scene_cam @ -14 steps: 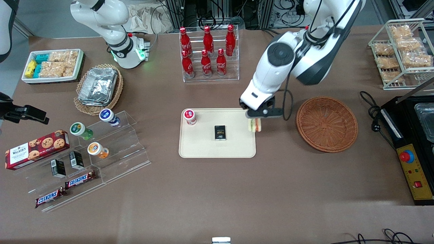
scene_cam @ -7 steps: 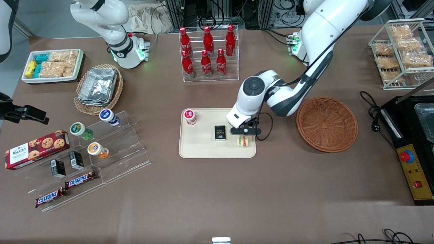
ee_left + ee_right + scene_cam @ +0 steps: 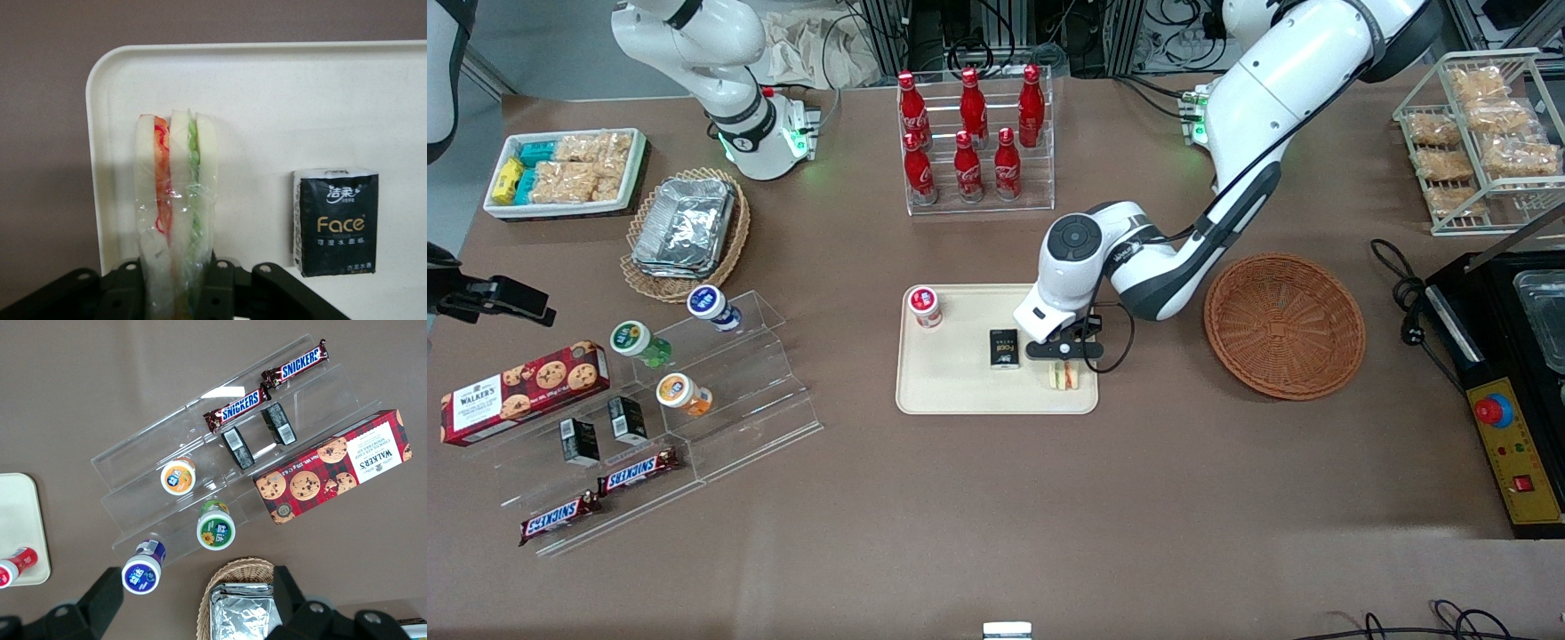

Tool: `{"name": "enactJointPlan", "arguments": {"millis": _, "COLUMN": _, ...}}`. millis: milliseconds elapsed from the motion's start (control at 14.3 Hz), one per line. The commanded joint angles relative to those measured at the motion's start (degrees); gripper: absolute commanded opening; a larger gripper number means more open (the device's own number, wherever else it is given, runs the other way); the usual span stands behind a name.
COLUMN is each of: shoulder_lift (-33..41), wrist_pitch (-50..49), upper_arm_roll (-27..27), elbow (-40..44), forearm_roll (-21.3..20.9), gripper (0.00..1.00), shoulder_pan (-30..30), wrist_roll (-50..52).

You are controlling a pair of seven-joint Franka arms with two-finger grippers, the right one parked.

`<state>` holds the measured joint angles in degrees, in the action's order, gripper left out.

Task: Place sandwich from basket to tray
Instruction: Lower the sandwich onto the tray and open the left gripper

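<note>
brown worktop [image 3: 996,498] | basket [image 3: 1284,325] empty | pincer [image 3: 1064,363] low over tray [image 3: 960,391], letting go of sandwich [image 3: 175,200] by its corner | carry done; release under way, retreat left

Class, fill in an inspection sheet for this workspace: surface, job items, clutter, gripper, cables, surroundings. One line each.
Surface: brown table.
Job items: sandwich wrapped, on the tray near its corner; basket holds nothing.
Clutter: black Face packet and red-capped bottle on tray.
Gripper: gripper over tray, letting go of sandwich.
Cables: black cord beside basket.
Surroundings: cola rack, snack displays, control box.
</note>
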<state>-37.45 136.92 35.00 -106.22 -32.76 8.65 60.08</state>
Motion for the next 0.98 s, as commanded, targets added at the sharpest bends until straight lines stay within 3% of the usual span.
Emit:
{"name": "enactJointPlan", "arguments": {"millis": 0, "shoulder_lift": 0.2, "wrist_pitch": -0.2, "upper_arm_roll": -0.1, "elbow": 1.4, "forearm_roll": -2.0, "gripper": 1.0, "shoulder_pan": 0.2, "wrist_roll": 2.5}}
{"name": "enactJointPlan", "arguments": {"millis": 349, "shoulder_lift": 6.3, "wrist_pitch": -9.1, "upper_arm_roll": 0.5, "elbow": 7.2, "forearm_roll": -0.4, "gripper": 1.0, "shoulder_pan": 0.5, "wrist_roll": 2.8}}
{"name": "enactJointPlan", "arguments": {"millis": 488, "shoulder_lift": 10.7, "wrist_pitch": -18.5, "upper_arm_roll": 0.4, "elbow": 10.3, "forearm_roll": 6.4, "gripper": 1.0, "shoulder_pan": 0.3, "wrist_roll": 2.5}}
{"name": "enactJointPlan", "arguments": {"millis": 558, "shoulder_lift": 12.6, "wrist_pitch": -21.4, "upper_arm_roll": 0.5, "elbow": 10.4, "forearm_roll": 7.7, "gripper": 1.0, "shoulder_pan": 0.3, "wrist_roll": 3.0}}
{"name": "enactJointPlan", "arguments": {"millis": 907, "shoulder_lift": 26.3, "wrist_pitch": -21.8, "upper_arm_roll": -2.2, "elbow": 6.9, "forearm_roll": 11.8, "gripper": 1.0, "shoulder_pan": -0.7, "wrist_roll": 18.3}}
